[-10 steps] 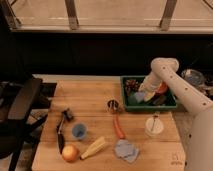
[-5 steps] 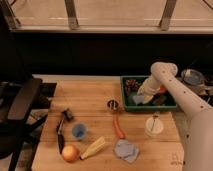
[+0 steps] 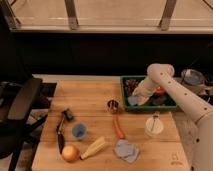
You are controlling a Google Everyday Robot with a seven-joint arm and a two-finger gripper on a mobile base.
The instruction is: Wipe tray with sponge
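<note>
The dark green tray (image 3: 150, 107) lies at the back right of the wooden table. My white arm bends down into it from the right. My gripper (image 3: 136, 98) is low inside the tray's left half, shut on the light-blue sponge (image 3: 132, 100), which rests against the tray floor. The fingers themselves are mostly hidden by the wrist.
The tray also holds dark items (image 3: 132, 85) and a red one (image 3: 159, 91). On the table: metal cup (image 3: 113, 105), carrot (image 3: 118, 128), clear cup (image 3: 154, 126), blue-grey cloth (image 3: 125, 150), blue cup (image 3: 78, 131), corn (image 3: 94, 148), onion (image 3: 70, 152), black tool (image 3: 61, 127). Chair (image 3: 20, 100) at left.
My gripper has slid leftward across the tray, from its middle towards its left end, with the sponge under it. Nothing on the table has moved.
</note>
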